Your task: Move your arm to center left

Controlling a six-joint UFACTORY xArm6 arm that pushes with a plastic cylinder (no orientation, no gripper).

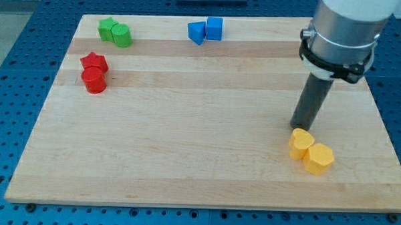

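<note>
You have no claw to open or close, only a stiff rod; my tip (300, 126) sits at 4 o'clock on the worktop (198, 166), touching or just beside the yellow blocks (311, 152). Nothing needs gripping: slide toward 9 o'clock, below the light, easily nudged red blocks (93, 73).

Pale striped wood bench (199, 152) on a blue dotted base (15, 66). Two green blocks (115, 33), two blue blocks (206, 30), two red blocks (93, 72), two yellow blocks (311, 152). Dark rod (310, 103), grey arm (347, 24).
</note>
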